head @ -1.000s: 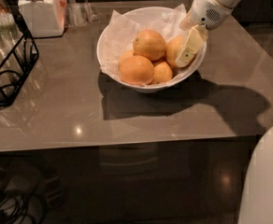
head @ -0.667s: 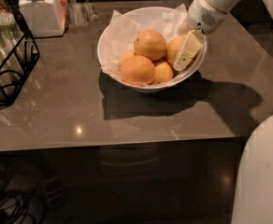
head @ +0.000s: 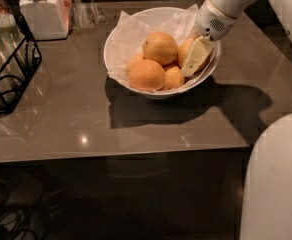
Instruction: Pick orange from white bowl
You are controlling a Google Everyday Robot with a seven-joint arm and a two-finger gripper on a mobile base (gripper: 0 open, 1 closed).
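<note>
Currently, step: grasp. Gripper point(head: 196, 59) sits on target orange point(head: 185, 48), at right inner side of white bowl point(head: 156, 91); grip state can't tell. To do well: centre on fruit's widest part, keep clear of paper liner point(head: 128, 34), lift straight up, don't nudge neighbours. Count, L to R vs. bowl: wire rack point(head: 16, 79) x1, far left; lidded jar point(head: 43, 14) x1, up-left behind; oranges x5 inside, incl. target; gripper x1, over right rim.
</note>
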